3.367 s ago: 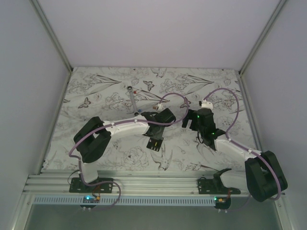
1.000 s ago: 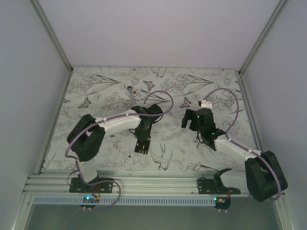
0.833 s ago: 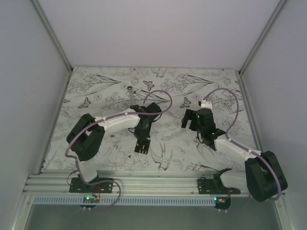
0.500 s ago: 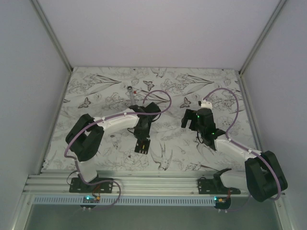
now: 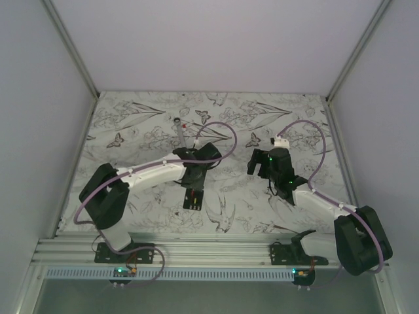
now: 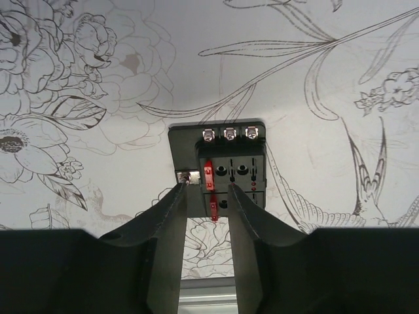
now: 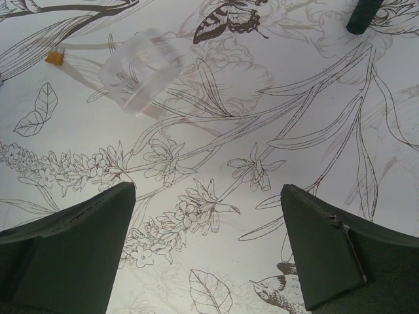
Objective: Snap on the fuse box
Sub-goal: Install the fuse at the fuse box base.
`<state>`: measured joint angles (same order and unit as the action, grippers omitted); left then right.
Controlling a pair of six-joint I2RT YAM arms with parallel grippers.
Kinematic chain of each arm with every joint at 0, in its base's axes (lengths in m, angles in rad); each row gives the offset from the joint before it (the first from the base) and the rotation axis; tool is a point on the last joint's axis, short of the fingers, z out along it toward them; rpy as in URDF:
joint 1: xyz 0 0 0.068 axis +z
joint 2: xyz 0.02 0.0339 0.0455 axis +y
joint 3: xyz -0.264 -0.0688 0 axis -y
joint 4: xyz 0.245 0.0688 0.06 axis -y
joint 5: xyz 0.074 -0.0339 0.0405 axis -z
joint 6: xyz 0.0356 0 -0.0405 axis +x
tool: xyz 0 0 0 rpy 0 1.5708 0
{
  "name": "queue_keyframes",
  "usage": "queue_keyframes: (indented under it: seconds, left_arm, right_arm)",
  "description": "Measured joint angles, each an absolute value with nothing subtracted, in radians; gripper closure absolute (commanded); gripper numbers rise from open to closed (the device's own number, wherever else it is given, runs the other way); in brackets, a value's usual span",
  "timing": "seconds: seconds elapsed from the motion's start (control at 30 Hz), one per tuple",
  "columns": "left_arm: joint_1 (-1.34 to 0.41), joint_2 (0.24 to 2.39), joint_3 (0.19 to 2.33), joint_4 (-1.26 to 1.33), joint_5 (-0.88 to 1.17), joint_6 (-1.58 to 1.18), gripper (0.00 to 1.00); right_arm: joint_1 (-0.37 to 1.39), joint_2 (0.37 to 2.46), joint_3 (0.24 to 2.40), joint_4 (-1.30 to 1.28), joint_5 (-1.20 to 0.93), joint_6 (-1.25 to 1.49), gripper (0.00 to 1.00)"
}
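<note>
The fuse box (image 5: 192,200) is a small black block lying flat on the flower-print table, near the front middle. In the left wrist view the fuse box (image 6: 241,171) shows red fuses and three screw terminals. My left gripper (image 5: 193,189) points down at it. In the left wrist view the left gripper (image 6: 208,187) has its jaws a narrow gap apart, tips over the box's near edge, a red fuse showing between them. My right gripper (image 5: 257,171) hovers right of centre. In its own view the right gripper (image 7: 208,190) is wide open and empty.
A clear plastic cover (image 7: 134,78) and a small orange fuse (image 7: 54,57) lie on the table ahead of the right gripper, with a black stick end (image 7: 363,16) at the far right. A silver wrench (image 5: 180,133) lies behind the left gripper.
Since 3.4 s ago the left gripper and the fuse box have shifted left. Over the last second the left arm's elbow swung further left; the box stayed put. The right arm has not moved.
</note>
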<state>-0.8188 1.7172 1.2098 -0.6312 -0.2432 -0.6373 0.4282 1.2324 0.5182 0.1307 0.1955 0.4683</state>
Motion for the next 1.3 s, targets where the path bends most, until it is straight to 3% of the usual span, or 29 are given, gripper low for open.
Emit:
queue_keyframes:
  seconds: [0.4, 0.87, 1.17, 1.3]
  left_arm:
    - [-0.851, 1.683, 1.142, -0.618, -0.321, -0.713, 0.75]
    - [-0.867, 1.684, 1.114, -0.567, -0.319, -0.75, 0.78]
    - [-0.867, 1.702, 1.105, -0.563, -0.313, -0.764, 0.87]
    - [-0.867, 1.705, 1.105, -0.558, -0.312, -0.766, 1.0]
  right_arm:
    - [0.428, 1.233, 0.518, 0.131, 0.192, 0.469, 0.0]
    - [0.428, 1.233, 0.518, 0.131, 0.192, 0.472, 0.0]
    - [0.428, 1.233, 0.518, 0.131, 0.192, 0.473, 0.0]
    - [0.428, 1.233, 0.518, 0.131, 0.192, 0.473, 0.0]
